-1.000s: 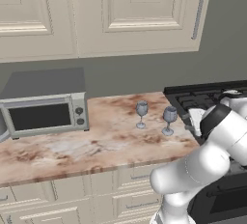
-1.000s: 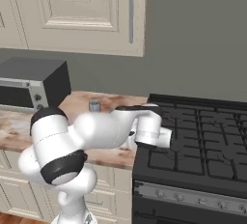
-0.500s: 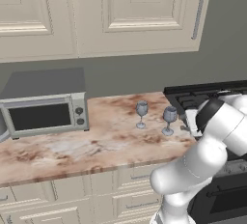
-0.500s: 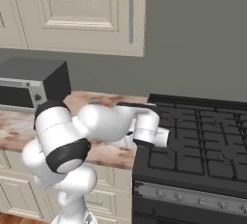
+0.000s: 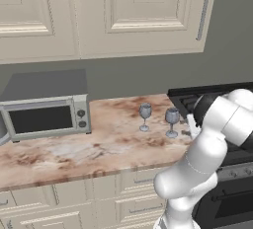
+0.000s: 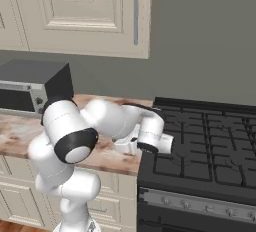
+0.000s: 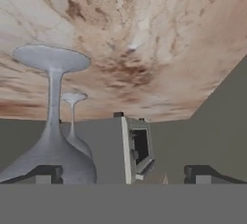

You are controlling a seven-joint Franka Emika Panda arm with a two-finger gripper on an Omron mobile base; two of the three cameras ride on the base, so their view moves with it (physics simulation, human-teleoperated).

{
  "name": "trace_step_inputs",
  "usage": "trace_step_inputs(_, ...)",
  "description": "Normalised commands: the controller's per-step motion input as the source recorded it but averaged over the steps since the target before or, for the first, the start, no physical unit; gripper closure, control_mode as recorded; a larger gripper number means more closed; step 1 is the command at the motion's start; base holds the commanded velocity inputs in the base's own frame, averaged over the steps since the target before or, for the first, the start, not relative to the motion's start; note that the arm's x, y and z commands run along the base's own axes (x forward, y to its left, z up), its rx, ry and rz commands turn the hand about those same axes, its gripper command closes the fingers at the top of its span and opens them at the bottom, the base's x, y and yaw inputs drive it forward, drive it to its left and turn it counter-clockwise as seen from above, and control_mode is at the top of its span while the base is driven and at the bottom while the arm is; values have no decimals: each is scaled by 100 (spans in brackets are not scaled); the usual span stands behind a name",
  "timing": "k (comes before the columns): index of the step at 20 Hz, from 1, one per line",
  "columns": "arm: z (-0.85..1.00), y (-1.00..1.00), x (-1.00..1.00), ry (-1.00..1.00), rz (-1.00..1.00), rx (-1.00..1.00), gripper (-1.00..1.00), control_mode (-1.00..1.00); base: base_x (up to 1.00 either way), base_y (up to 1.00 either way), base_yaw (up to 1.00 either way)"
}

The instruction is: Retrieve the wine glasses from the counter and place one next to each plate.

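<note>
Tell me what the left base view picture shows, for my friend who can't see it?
Two small grey-blue see-through stemmed glasses stand upright and apart on a brown-and-pink marbled stone counter, right beside a white robot arm that bends in from the lower right. A silver microwave sits at the counter's left under cream cabinets, and a black stove is at the right.

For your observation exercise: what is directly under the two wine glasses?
Both wine glasses stand upright on the marbled counter, nothing between foot and stone. Cream drawers sit under the top; what they hold cannot be seen.
</note>
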Motion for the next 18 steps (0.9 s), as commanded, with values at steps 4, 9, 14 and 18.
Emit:
trace_step_inputs(4, -24, 0, 16, 0, 0, 0, -100, -100, 0, 0, 0)
trace_step_inputs(9, -22, 0, 1, 0, 0, 0, -100, -100, 0, 0, 0)
trace_step_inputs(14, -6, 0, 10, 0, 0, 0, -100, -100, 0, 0, 0)
trace_step_inputs(18, 0, 0, 26, 1, -1, 0, -100, -100, 0, 0, 0)
